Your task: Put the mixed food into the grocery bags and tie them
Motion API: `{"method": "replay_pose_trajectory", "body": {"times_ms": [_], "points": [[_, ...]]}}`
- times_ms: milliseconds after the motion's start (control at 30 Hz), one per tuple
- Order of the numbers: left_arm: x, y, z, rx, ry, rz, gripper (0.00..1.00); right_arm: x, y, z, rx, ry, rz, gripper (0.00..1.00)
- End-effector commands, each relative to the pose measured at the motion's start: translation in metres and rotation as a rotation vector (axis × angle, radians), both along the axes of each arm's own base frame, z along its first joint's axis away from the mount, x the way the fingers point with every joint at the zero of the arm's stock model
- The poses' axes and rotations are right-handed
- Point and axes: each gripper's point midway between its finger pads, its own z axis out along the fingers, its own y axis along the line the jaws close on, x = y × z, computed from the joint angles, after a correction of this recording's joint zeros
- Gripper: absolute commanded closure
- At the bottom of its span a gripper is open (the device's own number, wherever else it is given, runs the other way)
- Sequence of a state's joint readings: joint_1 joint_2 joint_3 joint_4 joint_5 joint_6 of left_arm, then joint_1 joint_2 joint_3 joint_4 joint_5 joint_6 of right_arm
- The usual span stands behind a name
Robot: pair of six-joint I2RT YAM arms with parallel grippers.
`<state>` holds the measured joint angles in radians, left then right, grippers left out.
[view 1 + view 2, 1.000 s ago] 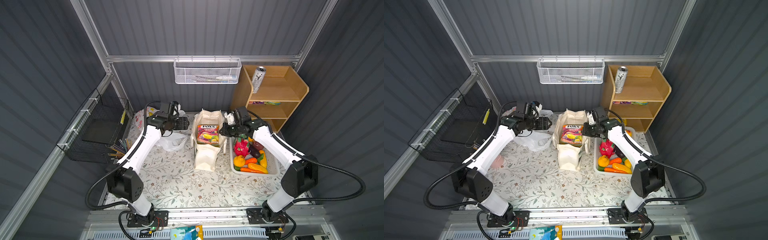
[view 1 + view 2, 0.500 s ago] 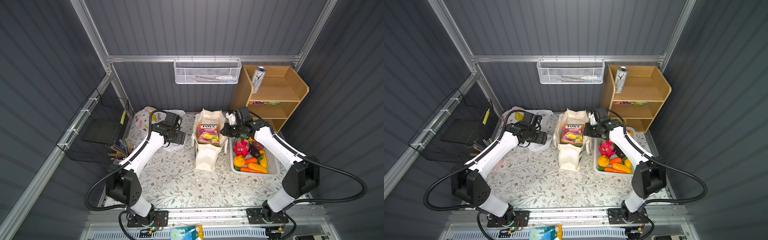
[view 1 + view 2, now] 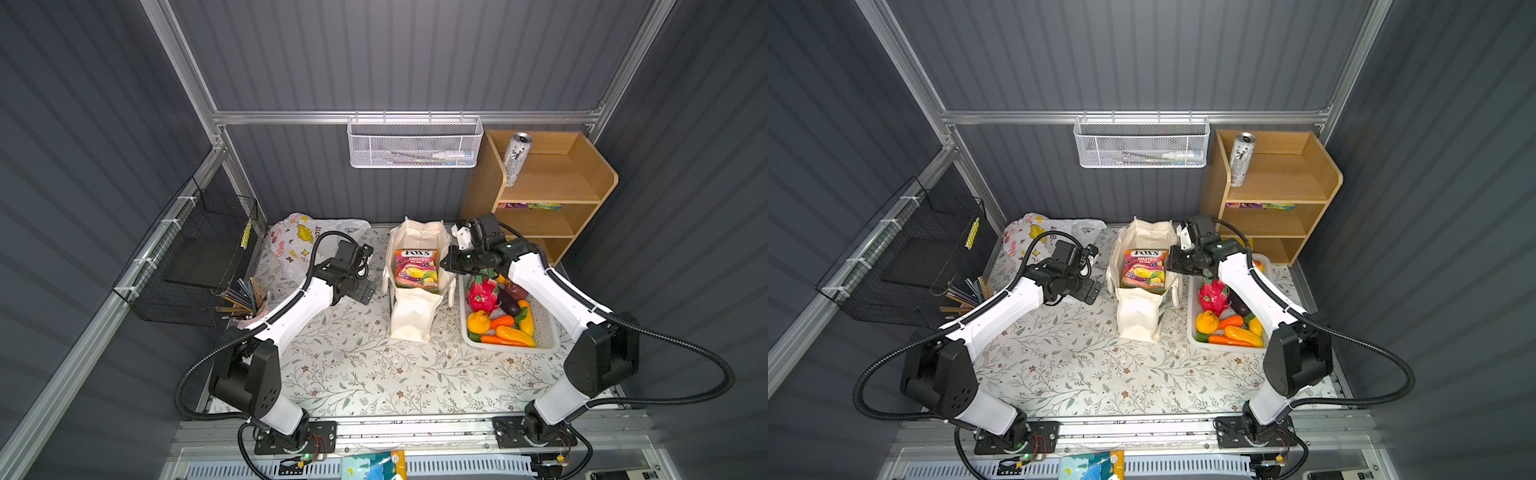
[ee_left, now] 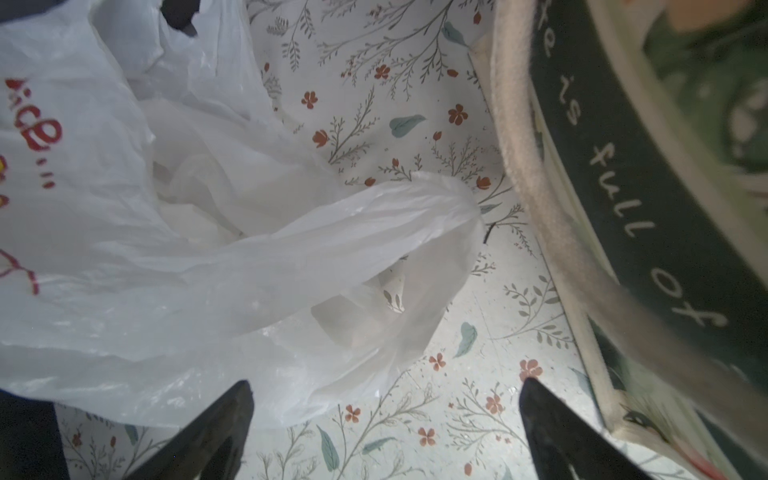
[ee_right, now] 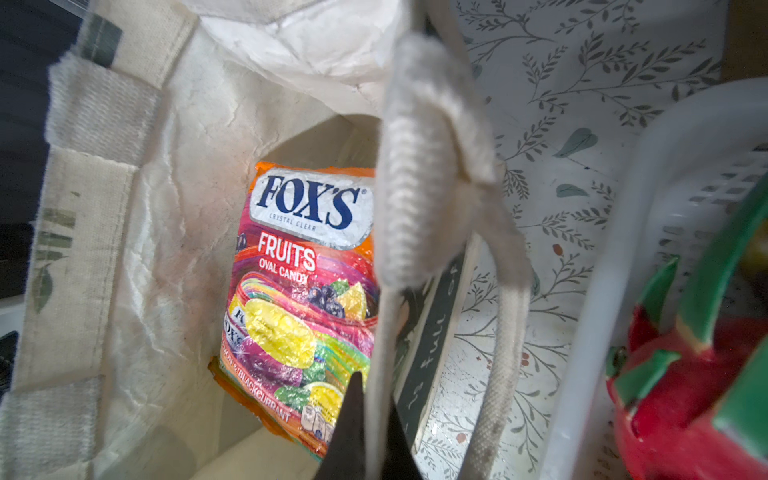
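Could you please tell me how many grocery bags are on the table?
2: the white plastic bag lies at the back left; the canvas tote stands mid-table, beside the basket. No others show.

I read the bench [image 3: 374, 374] as white with grey-green sprigs and rust-red flowers. The thin white plastic handle bag [image 3: 291, 245] carries yellow and pink prints and red lettering. The cream canvas tote [image 3: 411, 320] has a dark green panel with white script; the flat candy packet [image 3: 417, 270] is pink, orange, yellow.

left tool [image 4: 384, 384] spread wide | plastic bag [image 4: 166, 249] loop just ahead | canvas tote [image 4: 552, 232] beside, perhaps touching
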<state>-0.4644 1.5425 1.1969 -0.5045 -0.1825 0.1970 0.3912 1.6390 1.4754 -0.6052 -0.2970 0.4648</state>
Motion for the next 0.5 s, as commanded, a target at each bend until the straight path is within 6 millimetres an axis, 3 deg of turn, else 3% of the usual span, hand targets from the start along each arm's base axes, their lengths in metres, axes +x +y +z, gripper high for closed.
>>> {"method": "replay_pose_trajectory", "body": {"times_ms": [0,267,467], "points": [[0.011,-0.014,0.023,-0.019,-0.137,-0.104,0.0,0.002,0.0,0.0,0.011,-0.007,-0.001,1.0],[0.019,-0.036,0.017,-0.061,-0.151,-0.201,0.0,0.002,0.0,-0.001,0.012,-0.006,0.001,1.0],[0.023,-0.045,-0.004,-0.056,-0.096,-0.237,0.0,0.002,0.001,0.0,0.017,-0.004,-0.002,1.0]]}}
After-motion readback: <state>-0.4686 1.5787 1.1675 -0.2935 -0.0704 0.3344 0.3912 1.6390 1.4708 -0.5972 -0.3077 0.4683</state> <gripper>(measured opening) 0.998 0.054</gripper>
